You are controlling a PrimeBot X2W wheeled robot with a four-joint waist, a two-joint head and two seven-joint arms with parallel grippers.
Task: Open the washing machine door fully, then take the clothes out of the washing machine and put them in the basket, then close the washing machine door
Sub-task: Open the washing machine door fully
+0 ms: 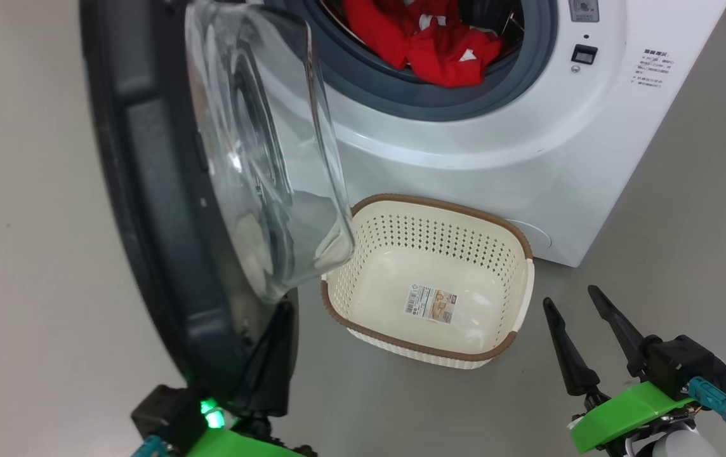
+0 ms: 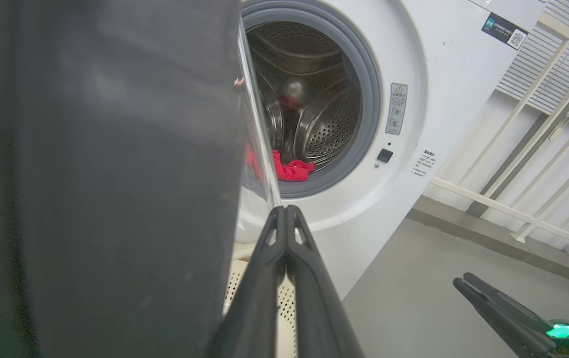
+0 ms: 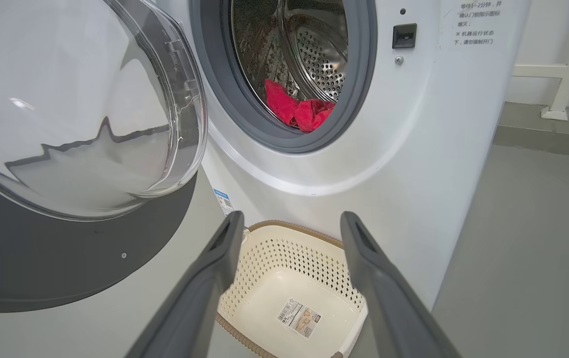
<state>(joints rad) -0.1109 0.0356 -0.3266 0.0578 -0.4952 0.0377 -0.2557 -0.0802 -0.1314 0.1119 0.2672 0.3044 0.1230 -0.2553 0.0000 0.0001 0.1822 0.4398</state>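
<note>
Washing machine (image 1: 477, 146): white front-loader, drum mouth exposed.

Washing machine door (image 1: 141, 190): swung wide to the robot's left, glass bowl facing the basket. It stands about square to the machine front, so probably not at its full swing.

Basket (image 1: 439, 238): on the floor just before the machine, under the drum mouth, nothing in it but its label.

Clothes (image 1: 439, 44): red heap inside the drum, at the front lip.

Left pincer (image 2: 285, 219): clenched, fingers pressed together on nothing, just beside the door's lower inner edge. Can't tell whether it touches.

Right pincer (image 1: 571, 298): released, fingers spread, low and to the right of the basket, apart from everything.

Step in hand, as judged: opening the door, near its end. Next calls for a sideways push to finish the swing, then a reach with the spread right pincer into the drum.
</note>
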